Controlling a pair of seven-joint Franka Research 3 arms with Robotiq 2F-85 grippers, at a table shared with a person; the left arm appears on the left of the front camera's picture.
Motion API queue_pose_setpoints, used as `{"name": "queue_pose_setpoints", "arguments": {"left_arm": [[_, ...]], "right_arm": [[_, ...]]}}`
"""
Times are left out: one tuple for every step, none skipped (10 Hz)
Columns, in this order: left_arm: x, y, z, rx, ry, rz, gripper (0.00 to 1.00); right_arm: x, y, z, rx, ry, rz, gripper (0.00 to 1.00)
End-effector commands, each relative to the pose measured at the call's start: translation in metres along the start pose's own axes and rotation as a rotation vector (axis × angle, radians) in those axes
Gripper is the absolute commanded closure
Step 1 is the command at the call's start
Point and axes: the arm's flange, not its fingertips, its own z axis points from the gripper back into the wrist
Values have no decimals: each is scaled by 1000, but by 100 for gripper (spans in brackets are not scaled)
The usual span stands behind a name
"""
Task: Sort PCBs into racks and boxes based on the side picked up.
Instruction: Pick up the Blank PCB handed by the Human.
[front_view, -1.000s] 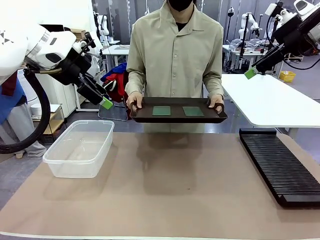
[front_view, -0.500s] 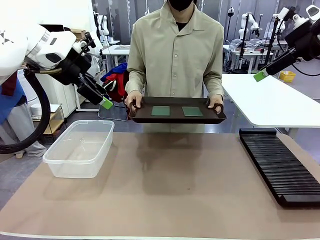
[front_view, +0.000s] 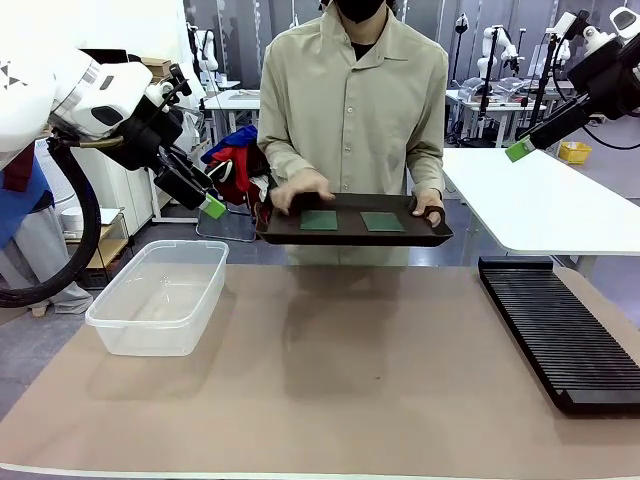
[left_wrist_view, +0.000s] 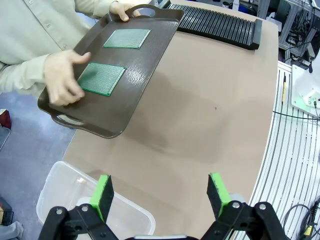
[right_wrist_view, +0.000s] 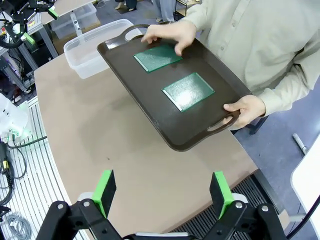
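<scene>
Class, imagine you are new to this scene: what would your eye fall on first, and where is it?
A person at the far side holds a dark brown tray with two green PCBs flat on it, one hand over the left one. A clear tub sits on the table at left, a black rack at right.

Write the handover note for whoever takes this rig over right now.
Left gripper: open, empty, raised above the tub.
Right gripper: open, empty, raised high on the side of the rack.
Both boards lie flat on the brown tray that the person holds at the table's far edge. The person's hand is at the PCB nearer the tub; the PCB nearer the rack lies bare.
Done: nothing sorted; tub and rack hold no board.
Left: pick up and sort both.
</scene>
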Motion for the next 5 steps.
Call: {"name": "queue_pose_setpoints", "arguments": {"left_arm": [[0,0,0,-14,0,7,0],[0,0,0,-14,0,7,0],[0,0,0,-14,0,7,0],[0,0,0,-14,0,7,0],[0,0,0,-14,0,7,0]], "right_arm": [[0,-1,-1,0,-7,0,0],[0,-1,-1,0,-7,0,0],[0,-1,-1,0,-7,0,0],[0,-1,-1,0,-7,0,0],[0,-1,-1,0,-7,0,0]]}}
